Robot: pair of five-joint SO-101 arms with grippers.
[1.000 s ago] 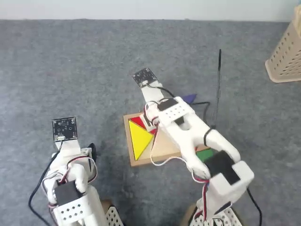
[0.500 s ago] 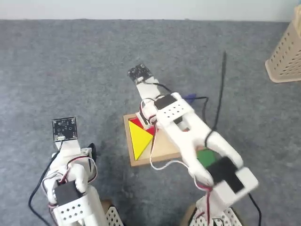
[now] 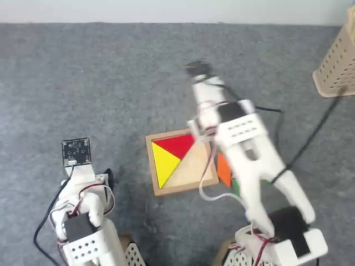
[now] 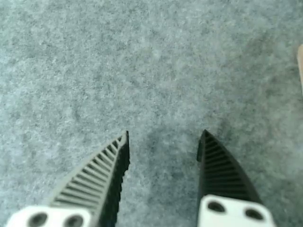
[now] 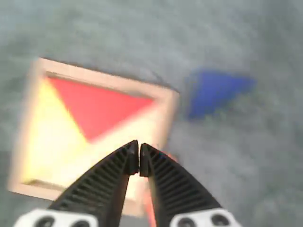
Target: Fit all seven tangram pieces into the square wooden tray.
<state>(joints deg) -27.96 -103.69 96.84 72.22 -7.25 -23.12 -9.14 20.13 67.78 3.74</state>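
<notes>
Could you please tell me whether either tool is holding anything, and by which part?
Nothing is held. The left tool is open over carpet; the right tool is shut on nothing near the tray.

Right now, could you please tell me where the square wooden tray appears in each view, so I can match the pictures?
High view: square wooden tray mid-table, right edge under the right arm.
Left wrist view: a pale sliver, probably its corner, beside the open left gripper.
Right wrist view: tray under the shut right gripper.
Shared landmark: red triangular piece touching yellow triangular piece inside the tray, in high and right wrist views.
</notes>
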